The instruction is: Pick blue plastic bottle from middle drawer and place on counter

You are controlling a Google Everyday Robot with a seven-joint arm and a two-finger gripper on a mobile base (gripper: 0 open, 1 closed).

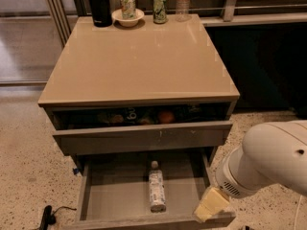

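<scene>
The blue plastic bottle lies on its side, white cap pointing to the back, on the bare floor of the open middle drawer. The beige counter is the cabinet top above it. My gripper, seen as a pale yellowish end on the white arm, hangs over the drawer's front right corner. It is to the right of the bottle and apart from it.
The drawer above, its front scratched, is slightly open with fruit and dark items inside. At the counter's back stand a black flask, a bowl holding a can, a green can and a clear bottle. A cable lies on the floor at left.
</scene>
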